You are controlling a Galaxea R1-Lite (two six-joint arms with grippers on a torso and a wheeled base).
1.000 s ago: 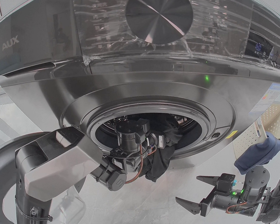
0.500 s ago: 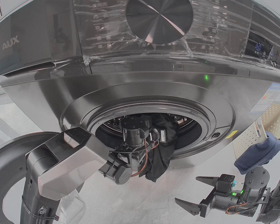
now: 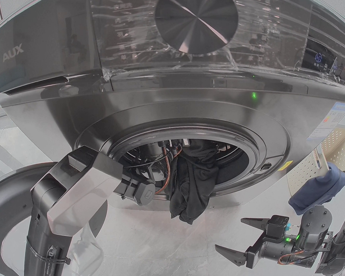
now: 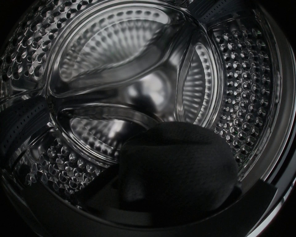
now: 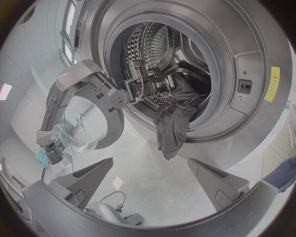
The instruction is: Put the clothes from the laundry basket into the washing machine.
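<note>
Hanging crumpled from washing machine (image 3: 179,109), black garment (image 3: 190,185)

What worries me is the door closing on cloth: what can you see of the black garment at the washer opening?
The black garment is soft, creased, matte dark cloth, bunched. Its upper part lies inside the washing machine opening, against the left arm; the rest drapes over the opening's lower rim and hangs down outside the front.
</note>
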